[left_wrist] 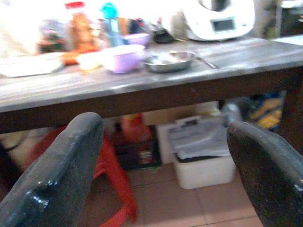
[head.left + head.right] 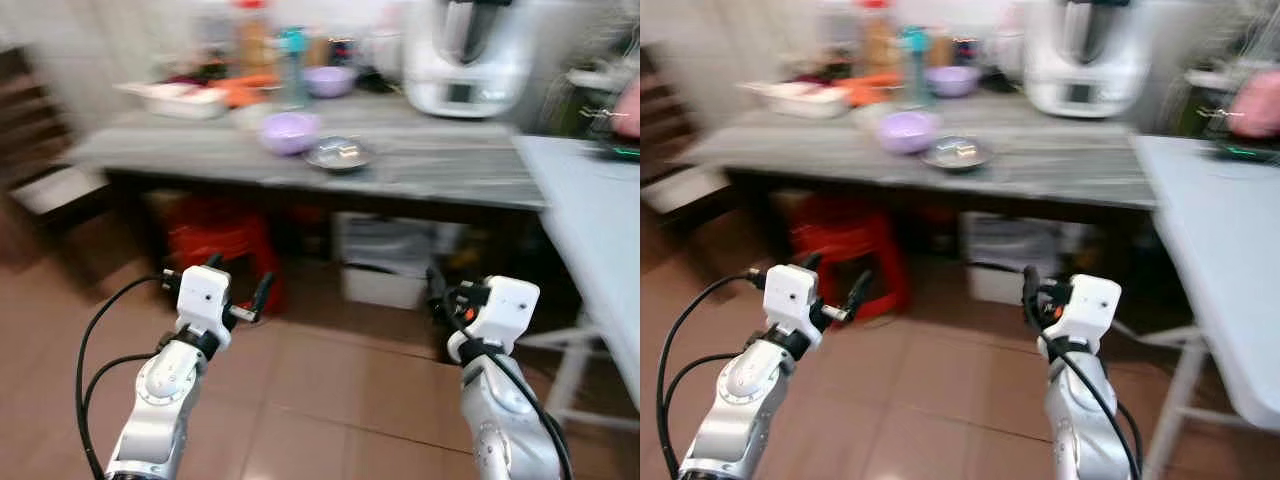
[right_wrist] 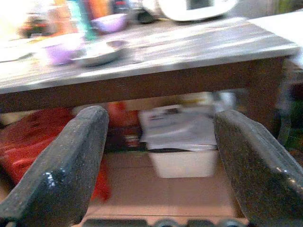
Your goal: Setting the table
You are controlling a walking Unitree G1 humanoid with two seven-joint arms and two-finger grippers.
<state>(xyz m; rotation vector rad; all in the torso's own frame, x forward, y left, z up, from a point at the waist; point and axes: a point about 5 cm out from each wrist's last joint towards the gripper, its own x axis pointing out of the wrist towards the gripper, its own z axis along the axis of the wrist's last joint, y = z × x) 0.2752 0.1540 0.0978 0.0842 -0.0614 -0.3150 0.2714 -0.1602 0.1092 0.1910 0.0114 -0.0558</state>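
Jaws on both grippers, left (image 2: 236, 291) and right (image 2: 1032, 290), are spread and empty; table (image 2: 420, 165) is being approached, bowl (image 2: 290, 131) probably gets grabbed next.

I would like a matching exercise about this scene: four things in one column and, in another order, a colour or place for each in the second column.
Things:
1. bowl nearest the table's front edge
2. metal dish
3. stool
4. storage box

Descriptions:
A. red, under the table
B. white, on the floor under the table
C. purple
D. silver, beside the purple bowl

Pairs: 1-C, 2-D, 3-A, 4-B
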